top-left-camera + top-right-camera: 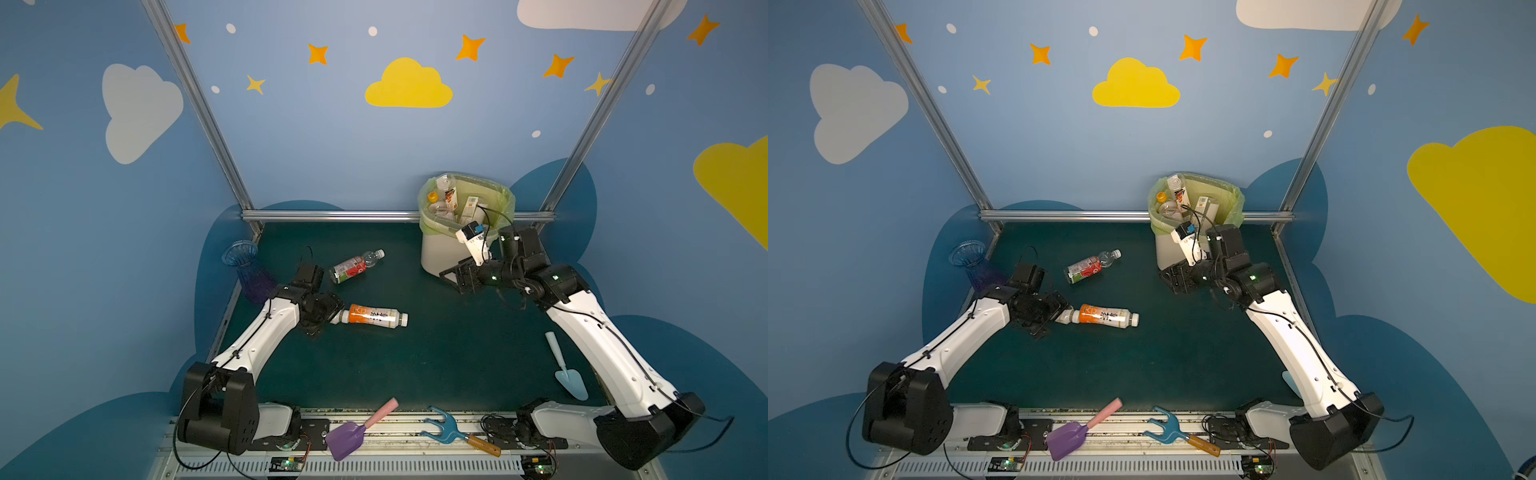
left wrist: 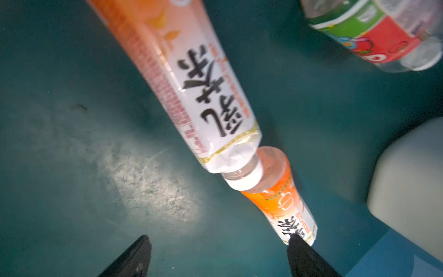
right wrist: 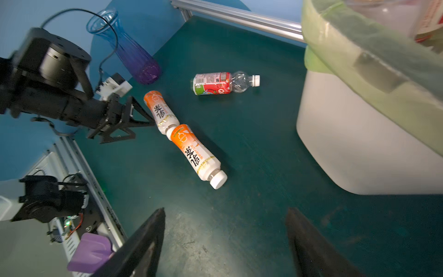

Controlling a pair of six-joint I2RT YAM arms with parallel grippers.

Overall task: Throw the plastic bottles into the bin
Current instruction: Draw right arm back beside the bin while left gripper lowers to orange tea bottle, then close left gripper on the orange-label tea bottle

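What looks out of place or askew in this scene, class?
Three bottles lie on their sides on the mat: a red-labelled bottle and two orange-labelled bottles end to end, cap against base. The purple shovel and blue fork lie on the front rail at the mat's edge.

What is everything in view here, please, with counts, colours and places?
Orange-label bottles: two, orange-white, end to end, left.
Red-label bottle: one, clear, behind them.
Bin: one, cream, green liner, back right.
Binned bottles: several, mixed labels, in bin.
Vase: one, blue-purple, back left.
Trowel: one, pale blue, right.
Shovel: one, purple, front edge.
Fork: one, blue, front edge.
Left gripper: one, black, open, by orange-label bottles.
Right gripper: one, black, open, beside bin.
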